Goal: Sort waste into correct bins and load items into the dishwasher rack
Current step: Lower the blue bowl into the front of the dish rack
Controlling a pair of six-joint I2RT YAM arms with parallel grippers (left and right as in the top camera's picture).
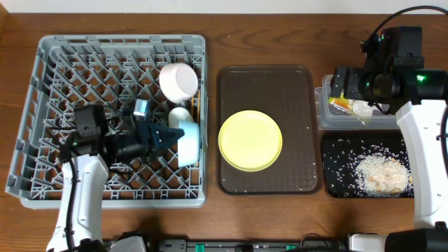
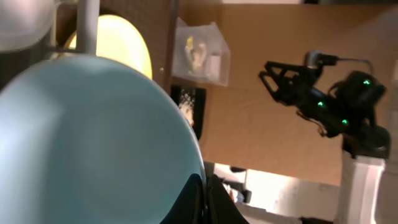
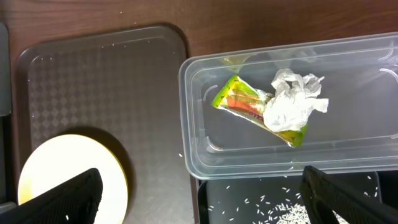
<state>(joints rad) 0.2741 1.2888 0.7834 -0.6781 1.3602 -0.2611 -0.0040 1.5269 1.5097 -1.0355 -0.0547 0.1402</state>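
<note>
The left claw point(image 1: 170, 135) pinches the rim of a light blue bowl point(image 1: 189, 147), which stands on edge among the pegs at the right side of the large grey plastic crate point(image 1: 42, 105). Just beyond sit a small white cup point(image 1: 180, 114) and a white bowl point(image 1: 178, 80).

The right claw point(image 3: 200, 186) hangs spread wide and empty over a clear plastic tub point(image 3: 348, 56). In the tub, a crumpled white tissue point(image 3: 289, 102) lies on a green-and-yellow wrapper point(image 3: 239, 102). Beside it, a shallow black tray point(image 1: 336, 150) holds loose white rice point(image 1: 381, 171). A round yellow plate point(image 1: 250, 140) rests on the brown serving tray point(image 1: 266, 84) – all on the wooden counter point(image 1: 280, 35).
</note>
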